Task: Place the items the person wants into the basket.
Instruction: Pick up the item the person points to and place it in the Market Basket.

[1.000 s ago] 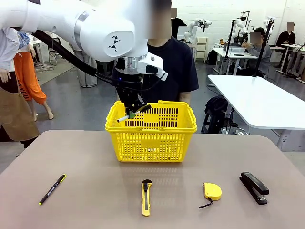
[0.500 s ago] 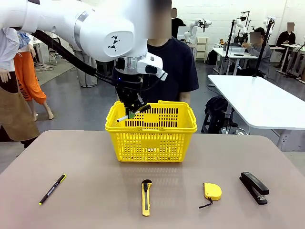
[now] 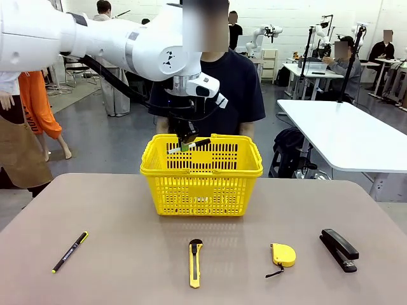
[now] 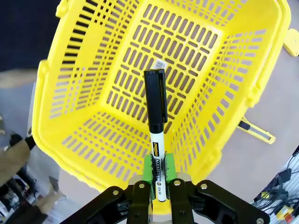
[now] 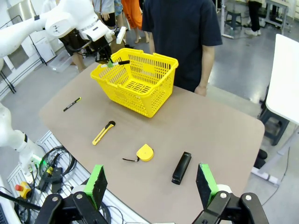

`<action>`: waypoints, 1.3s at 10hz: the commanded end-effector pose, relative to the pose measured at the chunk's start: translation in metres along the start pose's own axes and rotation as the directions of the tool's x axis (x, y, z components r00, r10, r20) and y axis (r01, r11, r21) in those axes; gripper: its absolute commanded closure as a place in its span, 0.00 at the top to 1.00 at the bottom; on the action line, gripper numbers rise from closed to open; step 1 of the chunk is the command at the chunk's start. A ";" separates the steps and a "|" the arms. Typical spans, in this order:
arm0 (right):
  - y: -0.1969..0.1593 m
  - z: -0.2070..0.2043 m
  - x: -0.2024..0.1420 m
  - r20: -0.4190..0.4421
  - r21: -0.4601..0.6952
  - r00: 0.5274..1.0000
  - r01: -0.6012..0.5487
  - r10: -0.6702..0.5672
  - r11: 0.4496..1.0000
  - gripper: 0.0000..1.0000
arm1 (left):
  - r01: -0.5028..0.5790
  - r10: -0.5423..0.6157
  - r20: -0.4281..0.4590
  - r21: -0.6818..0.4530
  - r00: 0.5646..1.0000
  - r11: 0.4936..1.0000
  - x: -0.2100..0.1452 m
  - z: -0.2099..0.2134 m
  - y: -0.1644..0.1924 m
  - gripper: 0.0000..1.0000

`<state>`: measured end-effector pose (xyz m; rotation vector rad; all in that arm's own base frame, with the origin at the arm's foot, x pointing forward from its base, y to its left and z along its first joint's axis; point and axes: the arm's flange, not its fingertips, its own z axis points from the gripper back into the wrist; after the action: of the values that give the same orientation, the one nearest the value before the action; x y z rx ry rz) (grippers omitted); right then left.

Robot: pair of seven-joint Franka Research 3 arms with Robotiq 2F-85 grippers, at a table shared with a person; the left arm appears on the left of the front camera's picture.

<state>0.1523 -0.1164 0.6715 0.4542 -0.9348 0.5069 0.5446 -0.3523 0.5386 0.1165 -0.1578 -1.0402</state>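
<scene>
**Poised for the drop**

Upper centre in the front view, my left gripper clamped the white marker nearly level, cap toward the right, with the yellow basket open just beneath. My right gripper sat open, well apart.

Between the left gripper's matt green pads sits a smooth white marker with a satin black plastic cap, and just beyond them the basket is glossy yellow moulded plastic.
</scene>
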 end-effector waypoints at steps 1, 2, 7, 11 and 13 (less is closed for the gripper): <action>0.000 -0.001 -0.001 -0.013 -0.004 1.000 0.008 -0.008 1.000 1.00 | 0.050 -0.051 -0.028 -0.011 0.998 0.999 0.013 0.001 0.016 0.11; 0.000 -0.001 -0.001 -0.013 -0.004 1.000 0.008 -0.008 1.000 1.00 | 0.072 -0.073 -0.059 -0.019 0.996 0.997 0.019 -0.007 0.023 0.11; 0.000 -0.001 -0.001 -0.013 -0.004 1.000 0.008 -0.008 1.000 1.00 | 0.021 -0.028 -0.088 -0.083 0.996 0.996 0.027 -0.045 0.036 0.11; 0.000 -0.001 -0.001 -0.013 -0.004 1.000 0.008 -0.008 1.000 1.00 | -0.006 -0.002 -0.103 -0.078 0.995 0.997 0.018 -0.079 0.031 0.11; 0.000 -0.001 -0.001 -0.013 -0.004 1.000 0.008 -0.008 1.000 1.00 | -0.021 0.015 -0.098 -0.065 0.995 0.998 0.014 -0.089 0.028 0.11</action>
<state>0.1521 -0.1164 0.6716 0.4541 -0.9355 0.5070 0.5965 -0.3513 0.4603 0.0837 -0.0090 -1.0456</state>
